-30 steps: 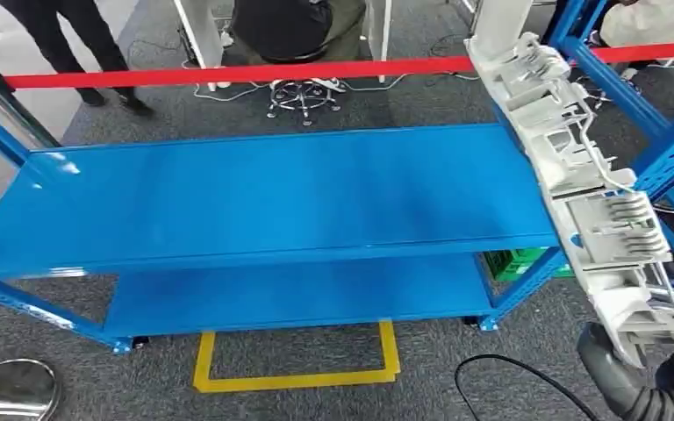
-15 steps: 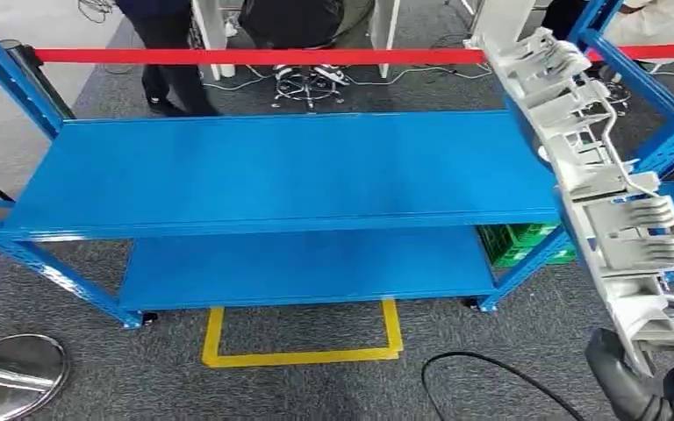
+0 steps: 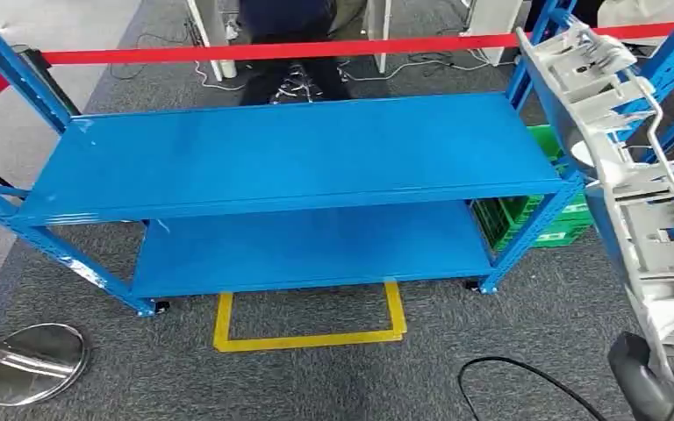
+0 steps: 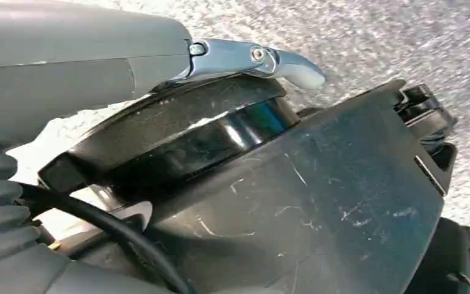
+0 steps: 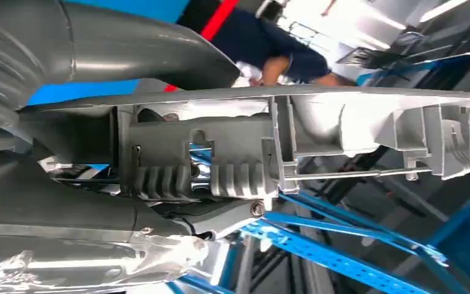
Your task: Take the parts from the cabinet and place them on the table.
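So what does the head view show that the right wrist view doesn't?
Head view alone: the blue table's bare top and lower shelf, a yellow floor outline, a green crate and a chrome stand base. Right wrist view alone: a close look at the part's ribbed underside and a person in dark blue behind it. Both show the long white part held by the right hand.

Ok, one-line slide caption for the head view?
Right robot hand holds a long white plastic part upright beside the bare blue two-shelf table.
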Controlling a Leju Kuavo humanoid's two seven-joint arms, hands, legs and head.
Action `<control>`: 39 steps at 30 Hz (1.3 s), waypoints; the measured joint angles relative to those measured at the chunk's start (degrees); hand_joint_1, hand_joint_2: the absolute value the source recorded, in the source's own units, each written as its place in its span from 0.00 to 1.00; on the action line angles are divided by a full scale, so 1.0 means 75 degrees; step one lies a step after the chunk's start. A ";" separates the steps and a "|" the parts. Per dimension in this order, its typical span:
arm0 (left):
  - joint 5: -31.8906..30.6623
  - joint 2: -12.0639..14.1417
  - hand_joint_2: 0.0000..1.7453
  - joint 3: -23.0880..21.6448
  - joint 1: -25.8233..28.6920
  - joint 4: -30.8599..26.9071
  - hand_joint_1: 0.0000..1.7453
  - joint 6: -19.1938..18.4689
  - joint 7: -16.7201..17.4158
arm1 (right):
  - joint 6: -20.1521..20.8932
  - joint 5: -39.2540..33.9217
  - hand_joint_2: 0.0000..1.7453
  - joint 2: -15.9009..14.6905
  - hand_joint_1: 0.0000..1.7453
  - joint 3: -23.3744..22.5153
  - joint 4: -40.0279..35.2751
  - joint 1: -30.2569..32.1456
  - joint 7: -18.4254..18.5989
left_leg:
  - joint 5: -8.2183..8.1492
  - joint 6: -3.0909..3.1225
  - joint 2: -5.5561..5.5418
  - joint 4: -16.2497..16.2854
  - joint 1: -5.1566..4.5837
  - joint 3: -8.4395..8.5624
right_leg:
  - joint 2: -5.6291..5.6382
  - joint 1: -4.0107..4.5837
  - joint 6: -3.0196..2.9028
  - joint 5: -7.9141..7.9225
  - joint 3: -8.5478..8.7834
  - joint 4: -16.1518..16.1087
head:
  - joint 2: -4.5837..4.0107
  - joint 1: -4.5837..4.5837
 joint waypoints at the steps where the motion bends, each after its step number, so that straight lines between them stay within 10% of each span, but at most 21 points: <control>1: 0.0000 0.0000 1.00 0.0006 -0.0001 0.0000 0.00 -0.0003 0.0000 | 0.0003 -0.0018 1.00 0.0017 1.00 -0.0035 -0.0003 0.0030 0.0006 | 0.0192 -0.0019 0.0000 -0.0027 0.0012 0.0120 | 0.0001 -0.0009 0.0021 0.0054 -0.0090 0.0012 | 0.0000 0.0003; 3: -0.0003 0.0000 1.00 0.0026 0.0016 0.0000 0.00 -0.0020 0.0000 | 0.0058 -0.0050 1.00 0.0038 1.00 -0.0120 -0.0015 0.0059 -0.0003 | 0.0780 -0.0064 0.0001 -0.0973 0.0052 0.0798 | 0.0009 -0.0055 0.0091 0.0141 -0.0264 0.0087 | 0.0000 0.0003; 5: -0.0009 -0.0006 1.00 0.0049 0.0021 -0.0003 0.00 -0.0035 0.0000 | 0.0096 -0.0058 1.00 0.0044 1.00 -0.0172 -0.0070 0.0091 -0.0018 | 0.0857 -0.0140 -0.0014 -0.2046 0.0118 0.1465 | 0.0009 -0.0030 0.0169 0.0190 -0.0410 0.0196 | 0.0000 -0.0029; 10: -0.0052 -0.0009 1.00 0.0087 0.0024 0.0000 0.00 -0.0093 0.0000 | 0.0102 -0.0035 1.00 0.0058 1.00 -0.0204 -0.0131 0.0146 -0.0076 | 0.0826 0.0279 -0.0063 -0.2246 0.0125 0.1322 | 0.0031 -0.0031 0.0360 0.0274 -0.0700 0.0398 | 0.0000 -0.0021; 15: -0.0084 -0.0003 1.00 0.0093 0.0025 0.0000 0.00 -0.0093 0.0000 | 0.0102 -0.0020 1.00 0.0064 1.00 -0.0233 -0.0143 0.0191 -0.0085 | 0.1068 0.0453 -0.0031 -0.2240 0.0079 0.1048 | 0.0027 -0.0032 0.0486 -0.1089 -0.1465 0.2723 | 0.0000 0.0058; 17: -0.0087 -0.0003 1.00 0.0093 0.0025 0.0000 0.00 -0.0093 0.0000 | 0.0102 -0.0017 1.00 0.0067 1.00 -0.0250 -0.0143 0.0201 -0.0082 | 0.1154 0.0455 -0.0031 -0.2240 0.0041 0.0956 | 0.0028 -0.0022 0.0423 -0.0845 -0.1048 0.2253 | 0.0000 0.0055; 20: -0.0099 -0.0026 1.00 0.0093 0.0024 0.0000 0.00 -0.0090 -0.0018 | 0.0099 -0.0017 1.00 0.0067 1.00 -0.0277 -0.0160 0.0201 -0.0099 | 0.1253 0.0411 -0.0049 -0.2239 0.0016 0.0893 | 0.0025 0.0027 0.0265 -0.0374 0.0218 0.0215 | 0.0000 0.0052; 25: -0.0099 0.0003 1.00 0.0096 0.0030 0.0000 0.00 -0.0073 -0.0047 | 0.0099 -0.0032 1.00 0.0085 1.00 -0.0332 -0.0192 0.0237 -0.0178 | 0.1369 0.0225 -0.0039 -0.2215 -0.0042 0.0788 | 0.0021 0.0010 0.0077 -0.0187 0.0131 0.0092 | 0.0000 0.0050; 29: -0.0082 0.0012 1.00 0.0105 0.0019 0.0000 0.00 -0.0061 -0.0055 | 0.0102 -0.0018 1.00 0.0111 1.00 -0.0349 -0.0201 0.0262 -0.0189 | 0.0098 0.0039 -0.0032 -0.0475 -0.0008 0.0113 | -0.0005 -0.0010 -0.0026 -0.0013 -0.0085 0.0086 | 0.0000 0.0012; 31: 0.0000 0.0015 1.00 0.0125 0.0019 0.0000 0.00 -0.0085 -0.0128 | 0.0099 0.0000 1.00 0.0119 1.00 -0.0358 -0.0198 0.0286 -0.0198 | -0.0096 0.0016 -0.0033 0.0128 -0.0008 -0.0014 | -0.0004 -0.0009 -0.0013 0.0069 -0.0207 0.0090 | 0.0000 0.0012; 35: 0.0085 0.0023 1.00 0.0166 0.0066 0.0000 0.00 -0.0181 -0.0114 | 0.0084 0.0018 1.00 0.0119 1.00 -0.0379 -0.0207 0.0336 -0.0219 | 0.0884 -0.0002 -0.0030 -0.1918 0.0043 0.1263 | 0.0014 -0.0017 0.0081 0.0180 -0.0322 0.0129 | 0.0000 0.0009; 39: 0.0087 0.0020 1.00 0.0227 0.0071 0.0000 0.00 -0.0224 -0.0099 | 0.0073 0.0018 1.00 0.0119 1.00 -0.0405 -0.0245 0.0331 -0.0248 | 0.0872 0.0252 -0.0050 -0.2280 0.0017 0.1270 | 0.0001 0.0051 0.0214 0.0306 -0.0539 0.0250 | 0.0003 0.0009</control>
